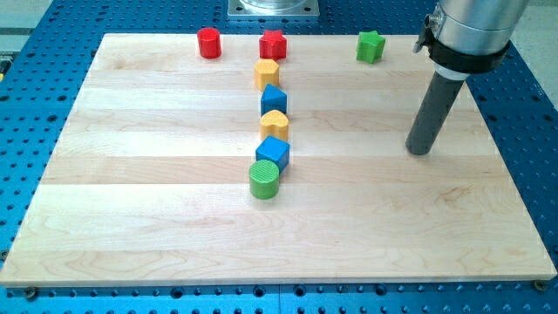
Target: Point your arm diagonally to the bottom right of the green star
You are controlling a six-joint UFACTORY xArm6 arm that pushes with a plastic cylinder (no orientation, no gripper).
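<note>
The green star (370, 46) sits near the board's top edge, right of centre. My tip (420, 152) rests on the board well below the star and to its right, apart from every block. The rod rises from it toward the view's top right.
A red cylinder (208, 42) and a red star (273, 44) sit along the top edge. Below the red star a column runs down: yellow block (267, 73), blue block (274, 99), yellow block (275, 125), blue cube (273, 153), green cylinder (265, 180). The wooden board (131, 218) lies on a blue perforated table.
</note>
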